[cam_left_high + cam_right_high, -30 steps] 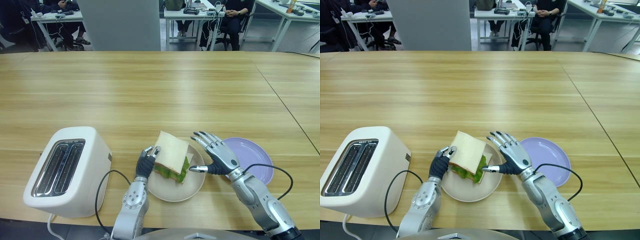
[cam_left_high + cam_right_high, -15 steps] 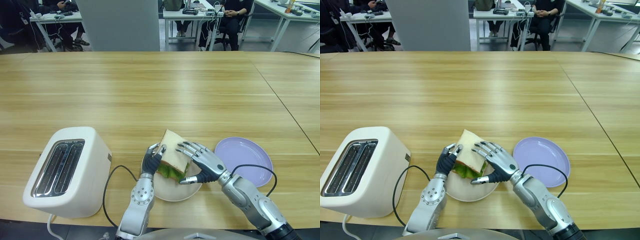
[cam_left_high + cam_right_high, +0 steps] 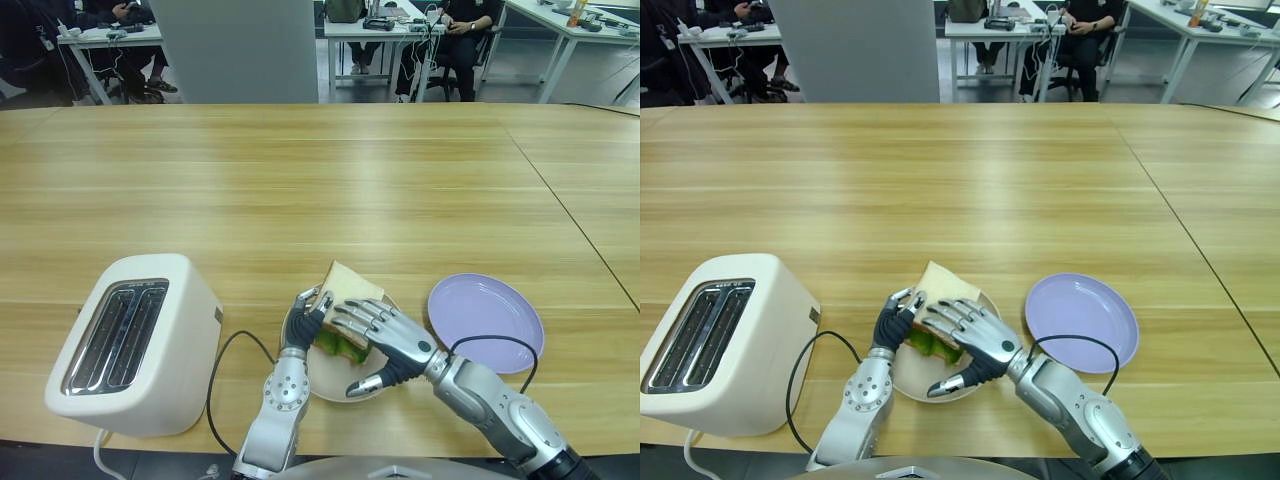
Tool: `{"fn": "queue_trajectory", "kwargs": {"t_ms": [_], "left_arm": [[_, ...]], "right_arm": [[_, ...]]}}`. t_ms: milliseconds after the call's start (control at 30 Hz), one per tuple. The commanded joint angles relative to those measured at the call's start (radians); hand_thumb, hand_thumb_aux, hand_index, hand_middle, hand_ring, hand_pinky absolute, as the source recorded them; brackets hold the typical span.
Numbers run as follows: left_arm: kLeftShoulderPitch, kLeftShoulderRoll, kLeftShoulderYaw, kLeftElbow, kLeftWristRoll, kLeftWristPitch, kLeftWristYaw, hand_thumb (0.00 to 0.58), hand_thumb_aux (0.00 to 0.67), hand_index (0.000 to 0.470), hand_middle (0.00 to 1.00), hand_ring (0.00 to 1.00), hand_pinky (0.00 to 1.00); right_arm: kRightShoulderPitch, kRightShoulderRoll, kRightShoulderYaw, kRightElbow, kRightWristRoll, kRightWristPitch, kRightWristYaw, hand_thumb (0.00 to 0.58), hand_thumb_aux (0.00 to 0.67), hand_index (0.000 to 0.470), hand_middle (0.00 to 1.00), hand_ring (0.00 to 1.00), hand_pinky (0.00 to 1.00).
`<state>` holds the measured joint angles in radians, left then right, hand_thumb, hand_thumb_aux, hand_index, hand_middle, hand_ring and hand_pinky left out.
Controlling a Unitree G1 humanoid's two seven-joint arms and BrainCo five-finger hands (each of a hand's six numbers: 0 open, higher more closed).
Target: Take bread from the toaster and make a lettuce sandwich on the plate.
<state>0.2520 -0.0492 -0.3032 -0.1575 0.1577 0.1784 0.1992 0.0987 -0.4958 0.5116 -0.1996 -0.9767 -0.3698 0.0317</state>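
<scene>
So this looks like the very tail end of the job to me. The sandwich is already stacked on the beige plate (image 3: 912, 375). The right robot hand (image 3: 385, 333) lies flat on the top slice (image 3: 352, 286) with its fingers side by side, clamped on nothing, just resting on the bread. The left robot hand (image 3: 303, 318) stands at the sandwich's left edge, fingers up and loosely apart, tips against the bread like a backstop. It isn't gripping anything either.

Lettuce (image 3: 333, 345) pokes out from under the bread, right between the two hands. The toaster (image 3: 130, 340) sits well off to the left of the left robot hand, and its slots look empty. A purple plate (image 3: 487, 318) lies on the worktop (image 3: 300, 180) just to the right of the right robot hand.

My guess is the step in hand is squaring up or pressing down the top slice. The next move probably needs a light touch. Lift the right robot hand straight up so the bread doesn't slide, then ease the left one away sideways without dragging the lettuce off the plate.
</scene>
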Motion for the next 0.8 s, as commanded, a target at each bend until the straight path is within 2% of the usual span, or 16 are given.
{"fn": "queue_trajectory", "kwargs": {"t_ms": [33, 400, 433, 467, 500, 567, 600, 633, 667, 700, 733, 800], "left_arm": [[0.013, -0.015, -0.023, -0.027, 0.016, 0.032, -0.016, 0.580, 0.670, 0.460, 1.00, 1.00, 1.00], [0.025, -0.012, -0.035, -0.058, 0.054, 0.080, -0.034, 0.580, 0.670, 0.460, 1.00, 1.00, 1.00], [0.026, -0.010, -0.035, -0.063, 0.056, 0.088, -0.037, 0.580, 0.657, 0.451, 1.00, 1.00, 1.00], [0.026, -0.007, -0.034, -0.069, 0.061, 0.097, -0.040, 0.562, 0.552, 0.379, 1.00, 1.00, 1.00], [0.027, -0.005, -0.033, -0.076, 0.064, 0.105, -0.042, 0.480, 0.391, 0.269, 1.00, 1.00, 1.00], [0.029, -0.004, -0.030, -0.096, 0.071, 0.120, -0.041, 0.464, 0.370, 0.254, 1.00, 1.00, 1.00], [0.030, -0.004, -0.031, -0.106, 0.076, 0.127, -0.042, 0.241, 0.158, 0.108, 1.00, 1.00, 1.00], [0.031, -0.006, -0.033, -0.114, 0.080, 0.133, -0.042, 0.194, 0.123, 0.085, 1.00, 1.00, 1.00], [0.033, -0.007, -0.035, -0.125, 0.084, 0.141, -0.042, 0.194, 0.123, 0.085, 1.00, 1.00, 1.00], [0.035, -0.007, -0.037, -0.138, 0.092, 0.151, -0.041, 0.132, 0.081, 0.056, 1.00, 1.00, 1.00], [0.035, -0.006, -0.039, -0.153, 0.102, 0.160, -0.038, 0.000, 0.000, 0.000, 1.00, 1.00, 1.00], [0.032, -0.003, -0.039, -0.190, 0.128, 0.176, -0.029, 0.000, 0.000, 0.000, 1.00, 1.00, 1.00]], "right_arm": [[0.007, -0.021, 0.048, 0.070, -0.010, -0.036, 0.032, 0.000, 0.000, 0.000, 0.02, 0.02, 0.02], [-0.004, -0.061, 0.049, 0.129, 0.080, -0.092, 0.087, 0.000, 0.000, 0.000, 0.02, 0.02, 0.02], [-0.006, -0.061, 0.048, 0.131, 0.089, -0.095, 0.091, 0.000, 0.000, 0.000, 0.02, 0.02, 0.02], [-0.008, -0.060, 0.052, 0.136, 0.096, -0.099, 0.098, 0.000, 0.000, 0.000, 0.02, 0.02, 0.02], [-0.008, -0.059, 0.055, 0.143, 0.104, -0.105, 0.103, 0.000, 0.000, 0.000, 0.03, 0.03, 0.03], [-0.006, -0.060, 0.060, 0.162, 0.124, -0.114, 0.120, 0.000, 0.000, 0.000, 0.03, 0.03, 0.03], [-0.002, -0.062, 0.062, 0.165, 0.132, -0.121, 0.124, 0.000, 0.000, 0.000, 0.02, 0.02, 0.02], [0.000, -0.065, 0.062, 0.165, 0.137, -0.127, 0.127, 0.000, 0.000, 0.000, 0.02, 0.02, 0.02], [0.006, -0.068, 0.065, 0.165, 0.142, -0.132, 0.133, 0.000, 0.000, 0.000, 0.02, 0.02, 0.02], [0.013, -0.071, 0.067, 0.163, 0.150, -0.138, 0.138, 0.000, 0.000, 0.000, 0.02, 0.02, 0.02], [0.020, -0.073, 0.067, 0.162, 0.160, -0.140, 0.144, 0.000, 0.000, 0.000, 0.03, 0.03, 0.03], [0.031, -0.078, 0.069, 0.162, 0.176, -0.143, 0.155, 0.000, 0.000, 0.000, 0.03, 0.03, 0.03]]}}
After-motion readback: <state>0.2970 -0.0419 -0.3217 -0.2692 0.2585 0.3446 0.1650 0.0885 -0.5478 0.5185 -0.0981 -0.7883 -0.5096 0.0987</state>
